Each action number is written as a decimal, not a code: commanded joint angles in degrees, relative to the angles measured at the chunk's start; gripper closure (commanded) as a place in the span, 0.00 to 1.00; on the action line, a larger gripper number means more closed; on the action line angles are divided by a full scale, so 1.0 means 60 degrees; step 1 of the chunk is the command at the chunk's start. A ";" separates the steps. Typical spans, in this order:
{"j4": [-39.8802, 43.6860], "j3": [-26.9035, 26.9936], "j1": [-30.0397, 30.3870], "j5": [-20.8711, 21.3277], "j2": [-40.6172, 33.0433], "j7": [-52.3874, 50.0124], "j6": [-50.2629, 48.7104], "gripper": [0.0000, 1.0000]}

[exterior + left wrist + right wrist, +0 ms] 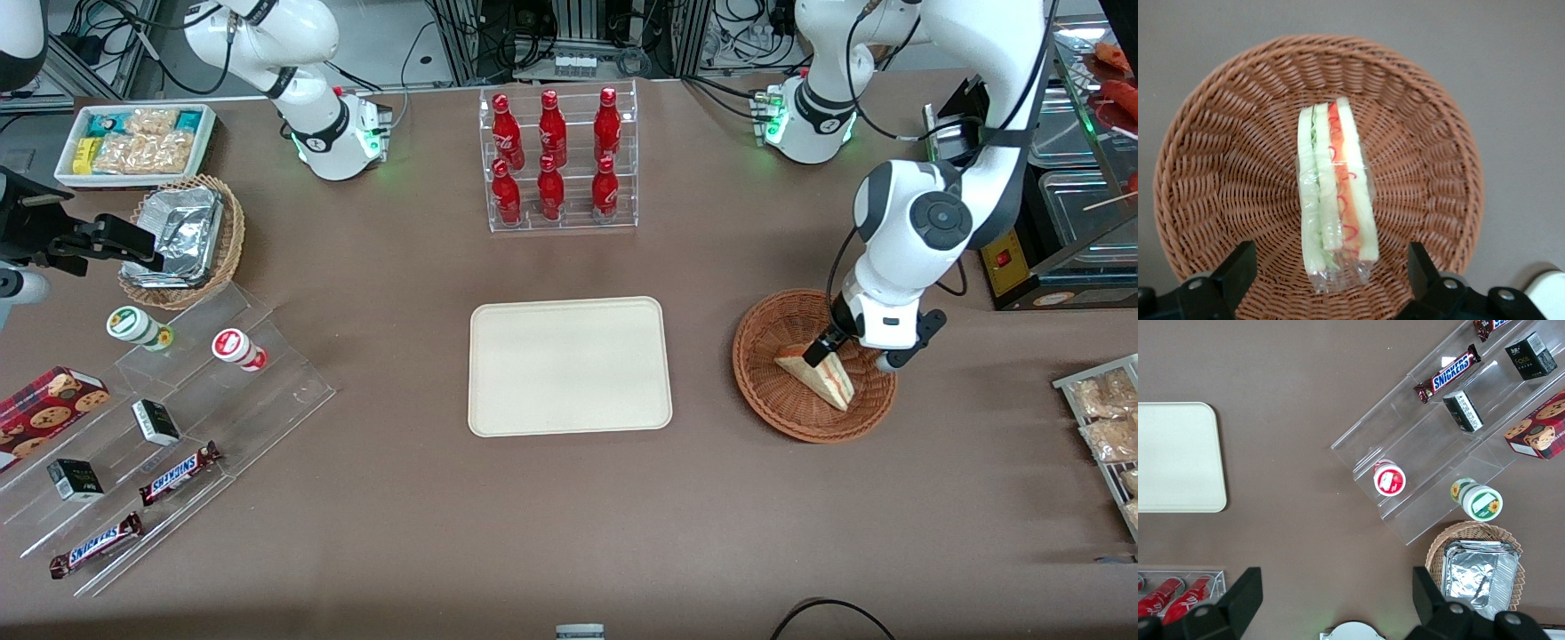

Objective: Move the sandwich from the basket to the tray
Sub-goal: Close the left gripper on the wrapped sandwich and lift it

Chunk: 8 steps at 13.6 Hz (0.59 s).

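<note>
Tool (1331, 277) on the working arm: fingers (1238, 270) spread wide apart, one on each side of the sandwich (1335, 193), holding nothing. Wrist view shows clear wicker between each fingertip and the wedge, so no contact is seen there.

Sandwich lies in the basket (1218, 167), cut edge up toward the wrist camera: pale bread, green layer, pink-red layer, under a clear wrap. That layering shows most clearly from the wrist.

Front view: tool (822, 351) is well above the basket (765, 342) and the sandwich (822, 378). Both dark fingertips are made out here, spread wide apart. The arm hides part of the basket's rim.

Tray (569, 364) lies flat on the brown worktop (569, 516), beside the basket toward the parked arm's end, a strip of worktop between them. Nothing is on it. The parked wrist view shows only one end of the tray (1178, 457).

Farther from the camera than the tray: a clear rack of red bottles (556, 160).
</note>
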 commanded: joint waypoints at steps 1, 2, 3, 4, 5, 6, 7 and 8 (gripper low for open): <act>-0.0024 0.0032 -0.0068 0.0122 0.0527 -0.0478 0.0785 0.00; -0.0010 0.0046 -0.0068 0.0122 0.0762 -0.0639 0.1151 0.00; 0.0005 0.0047 -0.0083 0.0122 0.1025 -0.0655 0.1489 0.00; 0.0005 0.0047 -0.0083 0.0122 0.1202 -0.0655 0.1724 0.00; 0.0034 0.0047 -0.0083 0.0122 0.1305 -0.0640 0.1784 0.08; 0.0078 0.0047 -0.0083 0.0122 0.1306 -0.0626 0.1770 0.71; 0.0107 0.0047 -0.0083 0.0122 0.1291 -0.0539 0.1727 1.00; 0.0122 0.0047 -0.0083 0.0151 0.1248 -0.0465 0.1654 1.00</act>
